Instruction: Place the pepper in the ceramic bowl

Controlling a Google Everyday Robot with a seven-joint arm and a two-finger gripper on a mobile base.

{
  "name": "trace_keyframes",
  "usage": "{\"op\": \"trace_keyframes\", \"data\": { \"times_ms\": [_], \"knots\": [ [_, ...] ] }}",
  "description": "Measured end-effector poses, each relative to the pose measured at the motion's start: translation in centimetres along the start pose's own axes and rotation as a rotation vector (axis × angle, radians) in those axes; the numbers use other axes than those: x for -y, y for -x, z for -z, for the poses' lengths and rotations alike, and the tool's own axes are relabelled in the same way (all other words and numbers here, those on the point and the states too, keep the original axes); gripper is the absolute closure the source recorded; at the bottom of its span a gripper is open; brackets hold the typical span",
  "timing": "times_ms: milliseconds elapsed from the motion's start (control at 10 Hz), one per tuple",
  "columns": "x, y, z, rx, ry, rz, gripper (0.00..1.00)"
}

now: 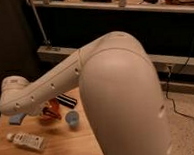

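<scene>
Ceramic bowl (pixel 46 118) beneath closed tool (pixel 52 108), near blue cup (pixel 72 119).

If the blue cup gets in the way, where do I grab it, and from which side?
Probably its rim, from straight above: the blue cup stands upright on the wooden table, mouth up. The gripper hangs raised just left of it in the view, so a short move reaches it.

lab-like room: metal shelving (pixel 136 8), floor cables (pixel 167 89).
</scene>
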Motion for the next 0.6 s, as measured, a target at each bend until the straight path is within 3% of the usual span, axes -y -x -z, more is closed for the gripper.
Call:
{"op": "trace_keyframes", "data": {
  "times_ms": [300,600],
  "knots": [
    [1.5,2.7,-2.4,0.001,-0.001,-0.015,1.0],
    [2.8,3.5,-4.8,0.017,0.019,-0.052,1.0]
  ]
}}
